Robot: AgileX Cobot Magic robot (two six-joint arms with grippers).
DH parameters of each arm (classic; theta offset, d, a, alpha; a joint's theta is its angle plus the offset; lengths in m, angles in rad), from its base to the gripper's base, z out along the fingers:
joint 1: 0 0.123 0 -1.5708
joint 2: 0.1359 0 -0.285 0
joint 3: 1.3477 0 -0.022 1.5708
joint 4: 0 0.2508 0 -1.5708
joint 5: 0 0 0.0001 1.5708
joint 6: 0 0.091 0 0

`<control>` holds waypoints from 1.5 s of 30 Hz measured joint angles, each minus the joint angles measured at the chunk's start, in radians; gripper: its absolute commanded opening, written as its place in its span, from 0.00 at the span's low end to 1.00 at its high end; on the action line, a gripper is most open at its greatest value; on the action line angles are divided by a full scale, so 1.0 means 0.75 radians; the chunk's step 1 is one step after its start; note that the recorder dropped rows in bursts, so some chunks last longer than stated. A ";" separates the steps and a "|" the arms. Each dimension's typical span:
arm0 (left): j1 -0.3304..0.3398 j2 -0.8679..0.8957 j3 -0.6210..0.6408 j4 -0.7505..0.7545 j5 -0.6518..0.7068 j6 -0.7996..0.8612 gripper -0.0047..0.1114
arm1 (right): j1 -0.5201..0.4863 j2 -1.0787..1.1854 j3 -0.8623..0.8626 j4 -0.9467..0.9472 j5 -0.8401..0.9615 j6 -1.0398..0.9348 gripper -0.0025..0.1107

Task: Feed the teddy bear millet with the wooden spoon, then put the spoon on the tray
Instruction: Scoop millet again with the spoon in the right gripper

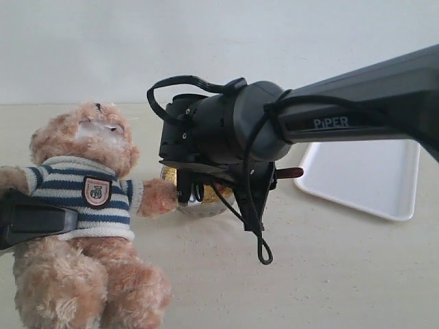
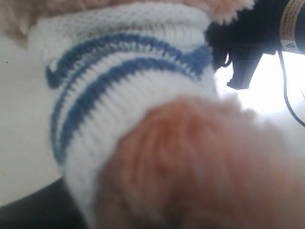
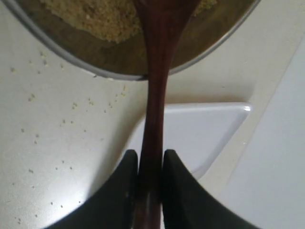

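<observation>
We see a pale beige counter (image 1: 329, 260) against a plain light wall (image 1: 206, 41). The only writing we can read is "PiPER", in light letters on the black arm (image 1: 357, 110) that reaches in from the right of the exterior view. The shield badge (image 1: 97, 191) on the teddy bear (image 1: 82, 199) has markings too small to read, and a yellowish label (image 2: 290, 19) in the left wrist view is too blurred. The right tool (image 3: 150, 155) is clamped on the slim handle of the wooden spoon (image 3: 155, 95). The spoon's long axis runs across the exterior view, roughly level. Its handle end sticks out toward the white tray (image 1: 363, 175), which lies on the counter well to the right, and its other end reaches over the metal bowl (image 1: 199, 208) of millet (image 3: 105, 19). The spoon's tip is cut off in the right wrist view. The bowl sits just beside the bear's outstretched paw. Stray grains (image 3: 47, 124) dot the counter near the bowl. The bear is upright at the left, facing us in its navy-and-white striped shirt. The left tool (image 1: 48, 219) lies across its middle, and it is clamped on the bear.
</observation>
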State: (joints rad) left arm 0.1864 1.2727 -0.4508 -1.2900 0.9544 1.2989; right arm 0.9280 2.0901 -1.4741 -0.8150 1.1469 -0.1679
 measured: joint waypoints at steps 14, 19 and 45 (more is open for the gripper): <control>0.002 0.000 0.000 0.000 0.000 0.000 0.08 | 0.000 -0.024 0.000 0.092 -0.019 -0.003 0.02; 0.002 0.000 0.000 0.000 0.000 0.000 0.08 | 0.000 -0.024 0.000 0.161 -0.029 -0.005 0.02; 0.002 0.000 0.000 0.000 0.000 0.000 0.08 | -0.225 -0.183 0.000 0.719 -0.140 -0.116 0.02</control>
State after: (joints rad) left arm 0.1881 1.2727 -0.4508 -1.2900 0.9544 1.2989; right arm 0.7589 1.9532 -1.4741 -0.2761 1.0422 -0.2552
